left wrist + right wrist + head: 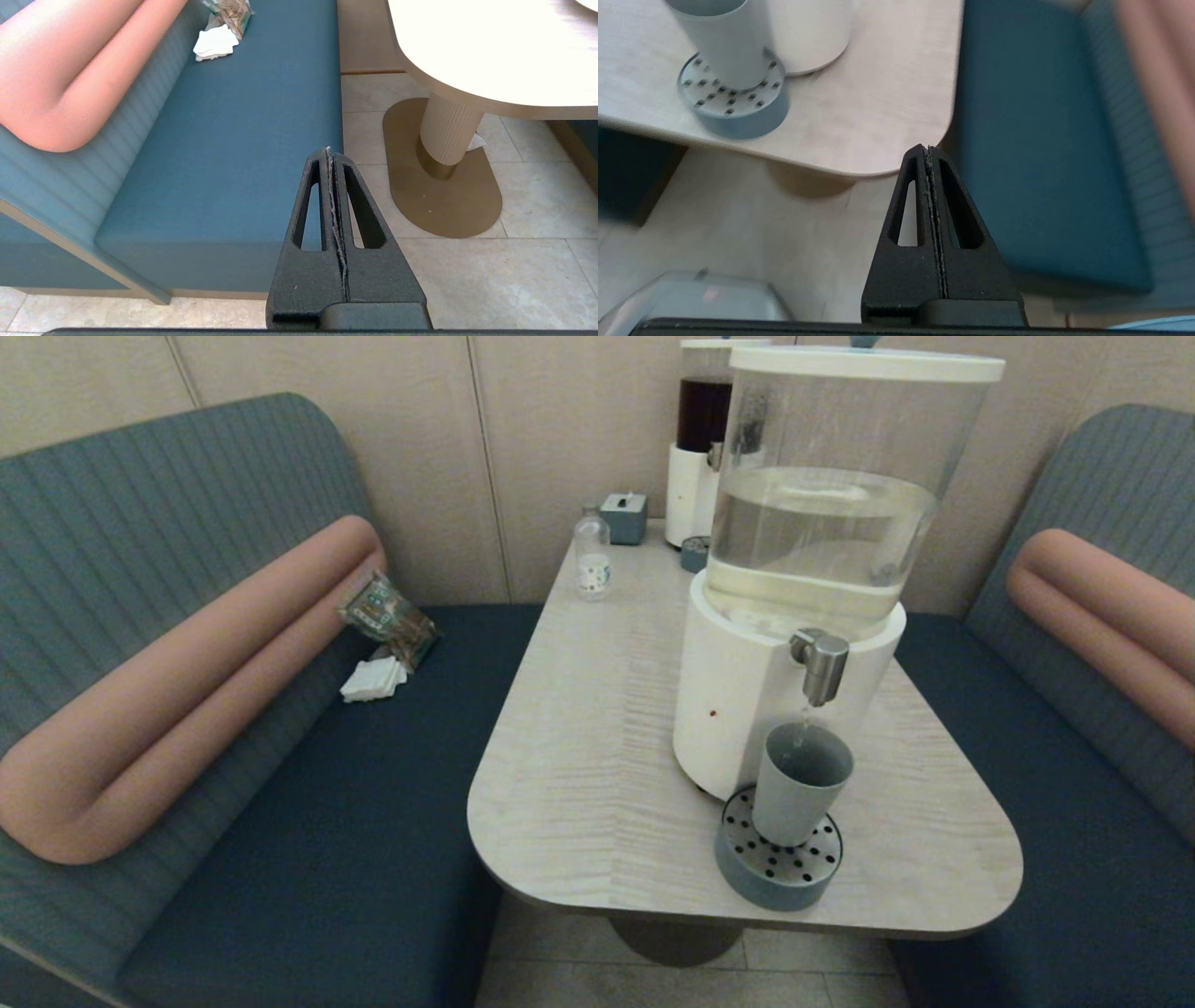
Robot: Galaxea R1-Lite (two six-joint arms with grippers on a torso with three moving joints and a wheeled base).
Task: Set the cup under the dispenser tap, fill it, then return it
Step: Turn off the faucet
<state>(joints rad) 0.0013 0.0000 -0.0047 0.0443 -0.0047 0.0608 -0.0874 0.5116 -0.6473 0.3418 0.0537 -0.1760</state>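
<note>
1. Grey-blue, the cup (801, 784) stands upright on the drip tray (780, 863) at lower centre-right of the head view, directly beneath the tap (822, 663), with a gap between its rim and the spout.
2. A thin stream or drip shows between the spout and the cup's mouth.
3. Behind the cup, the dispenser (794, 616) has a white base, and its clear tank is about half full.
4. The tray sits close to the near rounded edge of the surface (597, 728); bare wood lies on both sides of it, a wider stretch to frame left and a narrower strip to frame right.
5. At the far end of the surface, near the wall, stand a small bottle (592, 560), a blue-grey box (624, 517) and a slim dispenser (698, 448) holding dark liquid.
6. Neither arm shows in the head view.
7. In its own wrist view, the left end effector (331, 151) is clenched on nothing, hanging over the edge of the blue bench seat (243, 140) and the tiled floor, off the surface and well apart from the cup.
8. Likewise clenched and empty, the right end effector (927, 148) hangs just outside the surface's rounded corner, with the cup (721, 46) and tray (738, 100) in the upper left of its view, apart from its fingers.
9. On the bench at frame left lie a white napkin (373, 679) and a packet (387, 616).
</note>
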